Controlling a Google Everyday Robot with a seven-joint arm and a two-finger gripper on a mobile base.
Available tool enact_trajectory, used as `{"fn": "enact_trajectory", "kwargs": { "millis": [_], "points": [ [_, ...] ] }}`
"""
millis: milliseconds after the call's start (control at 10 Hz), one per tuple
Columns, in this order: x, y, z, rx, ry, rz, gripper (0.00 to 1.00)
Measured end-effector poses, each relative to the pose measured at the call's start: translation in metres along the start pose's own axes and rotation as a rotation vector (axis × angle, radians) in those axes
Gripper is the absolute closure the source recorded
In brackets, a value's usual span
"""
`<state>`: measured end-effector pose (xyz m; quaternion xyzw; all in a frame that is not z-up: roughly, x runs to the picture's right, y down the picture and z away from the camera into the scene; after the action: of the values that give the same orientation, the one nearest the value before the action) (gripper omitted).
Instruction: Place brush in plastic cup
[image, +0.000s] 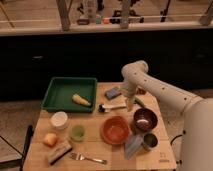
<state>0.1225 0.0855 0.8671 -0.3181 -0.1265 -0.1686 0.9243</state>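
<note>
1. The step in hand looks like the reach for the brush (113, 106). It lies flat on the table (95, 146) in the middle of the far half. Its dark head points toward the left edge and its pale handle runs toward the right edge.
2. The gripper (131, 103) sits at the right-hand end of that handle, with the arm (136, 75) coming in from the right edge. The gripper is apart, not together or clamped on the handle. Nor does the gripper touch the brush; it hangs above it.
3. The plastic cup (77, 132) stands upright toward the near-left corner, well apart from the brush, and nothing can be seen inside it. Judged from this, the task is at an early stage, with the placing not yet done.
4. Around the route:
   - the white cup (59, 120) stands just beside the plastic cup, nearer the left edge;
   - the orange bowl (116, 130) sits between the brush and the near edge;
   - the green tray (62, 92) fills the far-left corner;
   - a blue sponge (113, 92) lies just beyond the brush toward the far edge.
5. The next move calls for a firm hold on the slim handle and a lift clear of the table. The brush then has to travel diagonally toward the near-left corner, skirting the orange bowl.
6. Over the cup, the brush probably needs tipping so that one end goes down into the small mouth. The cup looks light and the brush long, so a hard or off-centre release might knock the cup over.
</note>
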Motion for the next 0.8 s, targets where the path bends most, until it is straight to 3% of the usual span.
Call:
{"fn": "enact_trajectory", "kwargs": {
  "millis": [800],
  "points": [
    [0.004, 0.000, 0.046, -0.048, -0.032, 0.027, 0.20]
  ]
}}
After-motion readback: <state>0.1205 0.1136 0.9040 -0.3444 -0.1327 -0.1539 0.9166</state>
